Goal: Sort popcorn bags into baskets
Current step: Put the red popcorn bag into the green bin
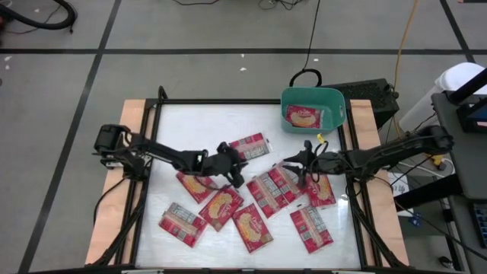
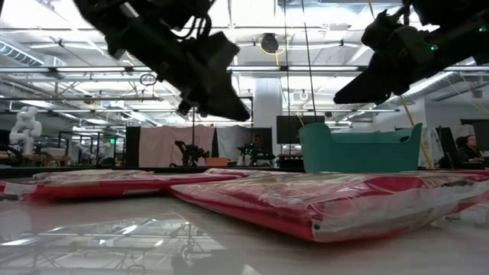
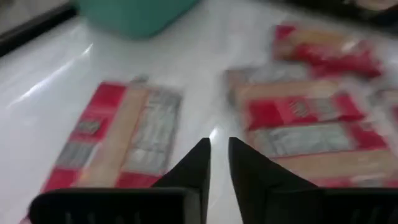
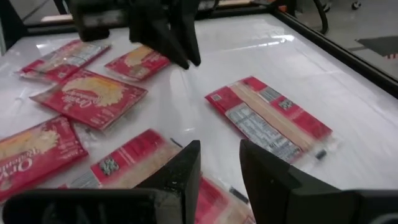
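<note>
Across the white table [image 1: 228,122], about ten red popcorn bags [image 1: 251,227] are scattered flat, mostly over the middle and near half; some faces show yellow-tan art, others grey-white print. One more bag [image 1: 303,116] is seen lying inside the teal basket [image 1: 335,97], which is set at the far right corner. Left gripper [image 1: 237,173] is held above the table centre, beside a bag at the far middle [image 1: 250,146]; its fingers [image 3: 193,171] are parted by a narrow gap, nothing gripped. Right gripper [image 1: 293,169] is positioned facing it over the right-centre cluster, fingers [image 4: 183,168] apart and empty.
</note>
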`<state>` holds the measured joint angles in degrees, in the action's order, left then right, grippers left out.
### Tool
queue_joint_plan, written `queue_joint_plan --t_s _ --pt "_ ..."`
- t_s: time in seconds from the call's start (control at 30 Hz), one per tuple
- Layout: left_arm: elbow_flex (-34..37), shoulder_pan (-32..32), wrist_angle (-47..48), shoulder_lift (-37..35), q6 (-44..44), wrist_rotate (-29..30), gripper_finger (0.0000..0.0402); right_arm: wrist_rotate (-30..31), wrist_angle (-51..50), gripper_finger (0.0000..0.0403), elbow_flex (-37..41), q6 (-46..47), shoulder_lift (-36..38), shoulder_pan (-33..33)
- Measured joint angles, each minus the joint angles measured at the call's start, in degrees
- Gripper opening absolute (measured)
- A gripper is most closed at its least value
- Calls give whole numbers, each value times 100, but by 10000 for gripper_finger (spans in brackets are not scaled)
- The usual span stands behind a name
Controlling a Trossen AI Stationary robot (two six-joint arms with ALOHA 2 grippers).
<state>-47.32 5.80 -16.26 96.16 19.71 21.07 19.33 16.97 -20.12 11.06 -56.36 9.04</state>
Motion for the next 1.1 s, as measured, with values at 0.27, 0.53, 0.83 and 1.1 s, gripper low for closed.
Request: queue_joint_plan --t_s 0.27,0.53,0.83,1.1 --pt "539 126 -16 11 -318 273 208 -10 905 105 -1 -291 -702 -2" --pt "756 82 7 19 -1045 539 270 -11 1353 105 -4 -340 -1154 -4" --pt "777 -217 -466 351 -1474 444 271 -4 1989 105 -4 -470 -1424 -4" --pt "776 -242 -987 952 -1526 590 271 -2 1929 105 -5 -442 -1440 -4"
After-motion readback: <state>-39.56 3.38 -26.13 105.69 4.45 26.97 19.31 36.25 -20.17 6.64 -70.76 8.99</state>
